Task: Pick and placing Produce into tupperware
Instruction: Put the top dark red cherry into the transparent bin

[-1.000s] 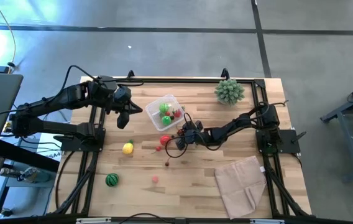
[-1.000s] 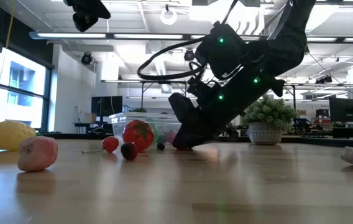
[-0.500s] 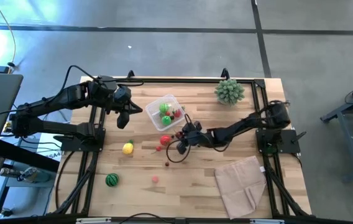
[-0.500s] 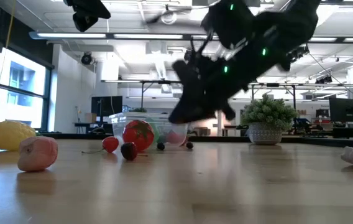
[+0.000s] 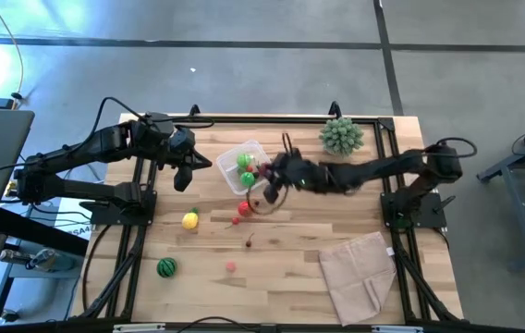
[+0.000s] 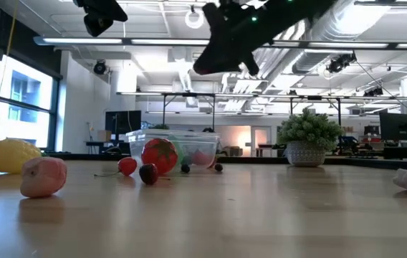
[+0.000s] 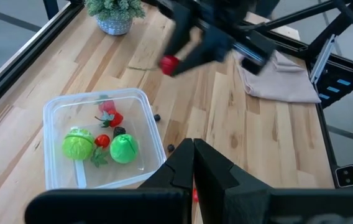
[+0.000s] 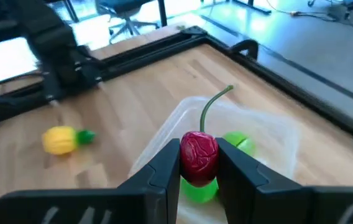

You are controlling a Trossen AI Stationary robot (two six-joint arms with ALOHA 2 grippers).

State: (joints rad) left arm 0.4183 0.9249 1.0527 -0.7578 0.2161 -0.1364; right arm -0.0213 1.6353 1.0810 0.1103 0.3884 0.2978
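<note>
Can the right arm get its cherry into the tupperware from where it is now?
Probably yes. The right gripper is shut on the cherry, raised beside the tupperware, whose top is open; the left gripper waits off to the side.

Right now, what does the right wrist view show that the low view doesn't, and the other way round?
Only the right wrist view shows the right gripper clamped on a red cherry with a green stem, raised over the clear tub, with a green round below it.

Only the low view shows the tomato, a peach-coloured fruit, loose cherries on the table in front of the tub, and the potted plant.

Both show the tub and the yellow pineapple.
</note>
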